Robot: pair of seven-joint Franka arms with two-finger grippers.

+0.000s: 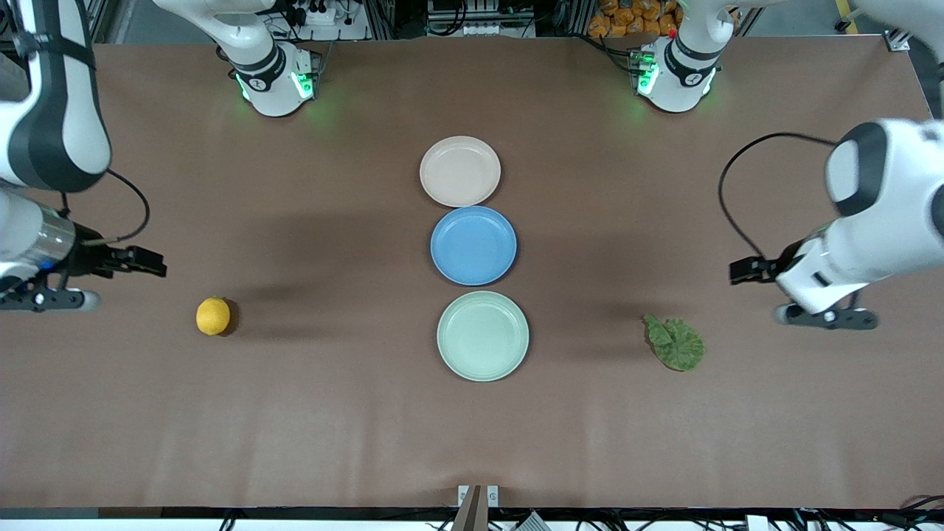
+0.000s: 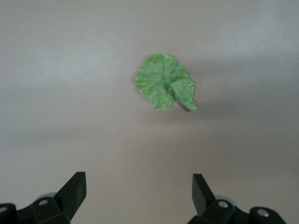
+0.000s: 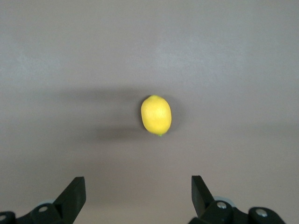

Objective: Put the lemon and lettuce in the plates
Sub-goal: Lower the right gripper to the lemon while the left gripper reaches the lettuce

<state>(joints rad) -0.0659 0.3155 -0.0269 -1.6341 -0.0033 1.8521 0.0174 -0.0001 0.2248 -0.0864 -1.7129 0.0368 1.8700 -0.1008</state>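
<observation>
The lemon [image 1: 213, 316] lies on the brown table toward the right arm's end and also shows in the right wrist view [image 3: 156, 115]. The lettuce [image 1: 674, 343] lies flat toward the left arm's end and also shows in the left wrist view [image 2: 163, 82]. The beige-pink plate [image 1: 460, 171] and the mint green plate [image 1: 483, 335] are both empty. My right gripper [image 1: 44, 299] is open and empty [image 3: 138, 183] over bare table beside the lemon. My left gripper [image 1: 826, 317] is open and empty [image 2: 139, 179] over bare table beside the lettuce.
An empty blue plate [image 1: 473, 245] sits between the two task plates; the three form a line down the table's middle, the mint one nearest the front camera. The arm bases [image 1: 274, 77] [image 1: 675, 74] stand at the table's back edge.
</observation>
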